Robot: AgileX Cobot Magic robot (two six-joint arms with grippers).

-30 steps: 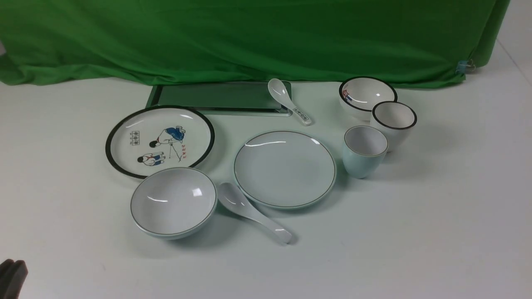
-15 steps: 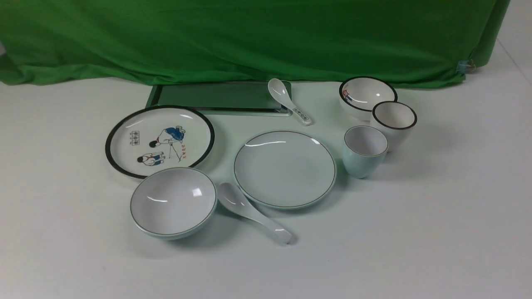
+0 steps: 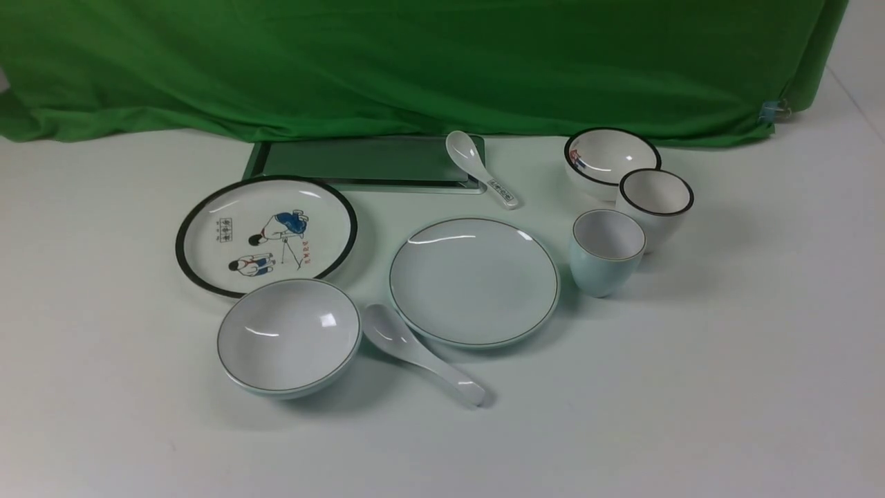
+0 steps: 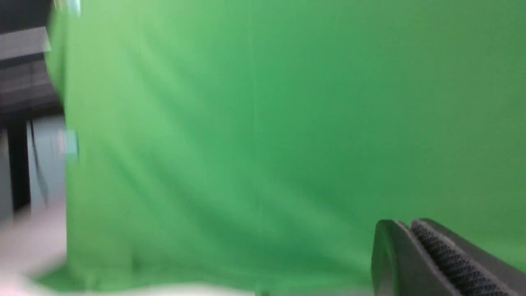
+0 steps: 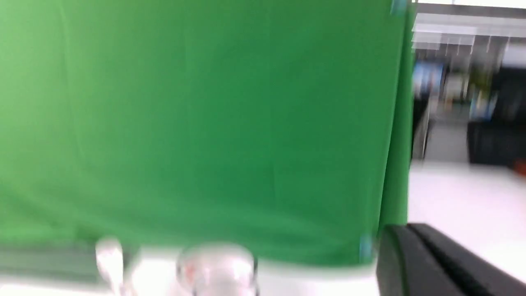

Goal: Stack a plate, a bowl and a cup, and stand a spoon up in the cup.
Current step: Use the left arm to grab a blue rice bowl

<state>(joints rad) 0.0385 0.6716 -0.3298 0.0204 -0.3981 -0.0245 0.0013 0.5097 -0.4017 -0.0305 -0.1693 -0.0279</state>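
In the front view the pale blue-green plate (image 3: 474,280) lies flat at the table's middle. The pale blue-green bowl (image 3: 288,336) stands upright to its front left. The plain white spoon (image 3: 419,353) lies between them, handle toward the front right. The pale blue-green cup (image 3: 606,251) stands upright right of the plate. Neither gripper shows in the front view. My left gripper (image 4: 404,225) is shut and empty, facing the green cloth. My right gripper (image 5: 404,228) is shut and empty, also raised toward the cloth.
A black-rimmed cartoon plate (image 3: 266,235) lies behind the bowl. A dark tray (image 3: 359,162) and a printed spoon (image 3: 479,167) lie at the back. A black-rimmed bowl (image 3: 611,160) and white cup (image 3: 654,204) stand behind the cup. A green cloth (image 3: 415,62) hangs behind.
The left gripper's dark tip showed at the front view's bottom left corner one second ago; it has left that view. The tableware has not moved.
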